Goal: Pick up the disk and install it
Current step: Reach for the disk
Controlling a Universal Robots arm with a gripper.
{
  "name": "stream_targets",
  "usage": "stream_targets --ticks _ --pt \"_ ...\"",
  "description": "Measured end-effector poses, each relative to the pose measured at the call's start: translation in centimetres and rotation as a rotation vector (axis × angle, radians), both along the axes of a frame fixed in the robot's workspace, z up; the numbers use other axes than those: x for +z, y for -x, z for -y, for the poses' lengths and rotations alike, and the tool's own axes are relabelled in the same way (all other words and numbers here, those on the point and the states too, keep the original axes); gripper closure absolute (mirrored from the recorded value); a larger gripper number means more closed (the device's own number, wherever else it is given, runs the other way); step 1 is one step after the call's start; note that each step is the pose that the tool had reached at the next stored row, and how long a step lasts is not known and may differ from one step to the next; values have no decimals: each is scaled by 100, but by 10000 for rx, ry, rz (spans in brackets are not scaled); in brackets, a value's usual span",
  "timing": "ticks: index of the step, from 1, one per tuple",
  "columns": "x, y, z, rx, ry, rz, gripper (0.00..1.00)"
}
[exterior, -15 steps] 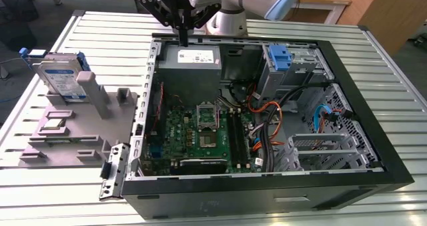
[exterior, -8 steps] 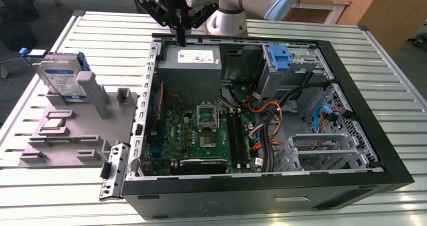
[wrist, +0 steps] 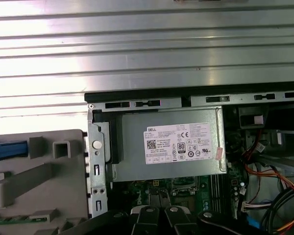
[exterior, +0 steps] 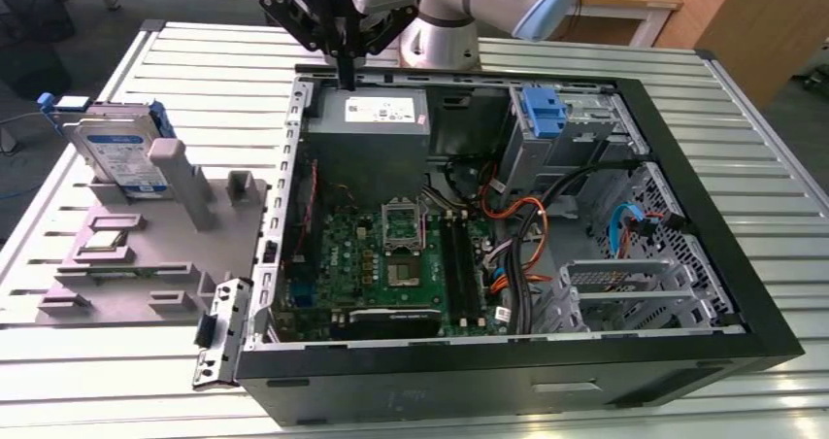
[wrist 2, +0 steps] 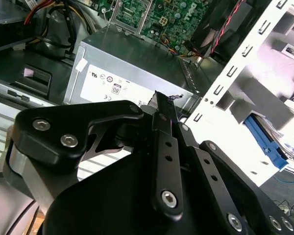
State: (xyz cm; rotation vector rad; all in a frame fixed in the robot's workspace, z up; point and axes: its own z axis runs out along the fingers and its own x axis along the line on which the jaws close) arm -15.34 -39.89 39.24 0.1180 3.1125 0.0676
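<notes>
Exterior view: an open computer case [exterior: 745, 264] lies on a ribbed metal table [exterior: 194, 60]. 1 robot arm hangs over the case's far edge. Its black gripper [exterior: 348, 78] points down just above a grey power supply box [exterior: 369, 118] with a white sticker. The 2 fingers look pressed together with nothing between them. In the second wrist view the gripper [wrist 2: 159, 100] looks the same, its tips meeting over that box [wrist 2: 132, 73].

The disk [exterior: 116, 157] is silver, with a white-and-blue label and a blue frame. It stands on edge in a grey holder [exterior: 143, 264] on the table at the exterior view's left, beside the case and well apart from the gripper. Inside the case, a blue latch piece [exterior: 545, 114] sits on the drive cage toward the exterior view's right.

By my reading the task is at its very beginning: the disk is not picked up, and no disk is installed in the case yet.
</notes>
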Motion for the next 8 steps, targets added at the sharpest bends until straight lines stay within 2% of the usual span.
stream_targets --ticks 8 --pt "0 41 0 0 -1 1 90"
